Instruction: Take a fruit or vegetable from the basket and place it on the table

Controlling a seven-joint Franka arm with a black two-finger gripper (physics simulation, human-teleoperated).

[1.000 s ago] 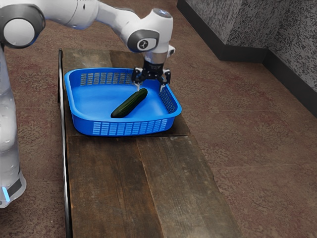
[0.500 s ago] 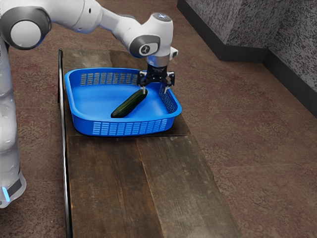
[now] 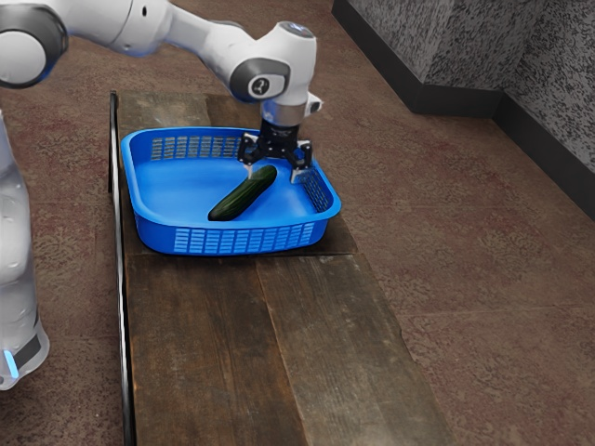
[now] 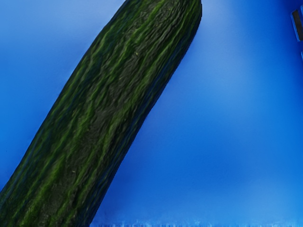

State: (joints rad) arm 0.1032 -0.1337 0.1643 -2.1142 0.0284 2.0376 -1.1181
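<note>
From where I'm standing, the gripper (image 3: pixel 272 174) hangs over the inside of the basket (image 3: pixel 160 233), fingers spread wide and holding nothing, with the cucumber (image 3: pixel 244 194) lying aslant on the basket's floor. If it closes off-centre near the rounded end, the cucumber could roll or squirt free; drifting toward the basket's wall, a finger might snag there.

In the exterior view, the bench (image 3: pixel 200 348) runs from the upper left down to the lower edge, with floor (image 3: pixel 493 251) on both sides. The basket (image 3: pixel 246 240) stands on its upper part. Inside, the cucumber (image 3: pixel 244 194) lies slantwise, its upper-right end near the pincer (image 3: pixel 272 174). Walls (image 3: pixel 483 46) meet the floor at the upper right.
</note>
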